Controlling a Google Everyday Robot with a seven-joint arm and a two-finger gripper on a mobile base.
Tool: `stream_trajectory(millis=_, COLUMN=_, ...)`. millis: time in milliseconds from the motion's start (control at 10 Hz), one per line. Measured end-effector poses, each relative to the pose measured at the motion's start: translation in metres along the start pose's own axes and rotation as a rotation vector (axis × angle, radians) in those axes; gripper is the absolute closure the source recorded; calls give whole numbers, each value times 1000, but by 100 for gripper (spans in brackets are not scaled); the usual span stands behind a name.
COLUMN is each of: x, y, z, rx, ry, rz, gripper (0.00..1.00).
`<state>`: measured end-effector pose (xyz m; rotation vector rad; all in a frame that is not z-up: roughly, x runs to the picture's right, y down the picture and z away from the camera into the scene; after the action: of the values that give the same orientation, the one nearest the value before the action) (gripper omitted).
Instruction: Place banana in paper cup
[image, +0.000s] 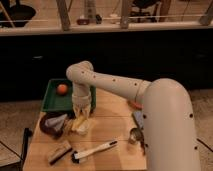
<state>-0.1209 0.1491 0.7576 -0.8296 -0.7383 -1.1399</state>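
Observation:
My gripper (82, 115) points straight down at the left middle of the wooden table, just in front of the green tray. Directly under it stands the cream-white paper cup (83, 127). A small yellow shape at the gripper's tip, at the cup's rim, looks like the banana (78, 120). The gripper covers most of it. The banana is not held, but I cannot tell whether it is resting in the cup.
A green tray (52, 102) with an orange ball (62, 88) sits behind the cup. A dark bag (50, 123) lies to the left. A white-handled brush (95, 149) and a brown block (59, 152) lie in front. A silver metal cup (135, 134) stands at the right.

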Motion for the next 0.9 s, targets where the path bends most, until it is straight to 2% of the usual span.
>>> stream_trajectory(millis=900, x=1, y=5, z=4, rx=14, ry=-18, rz=-15, gripper=20)
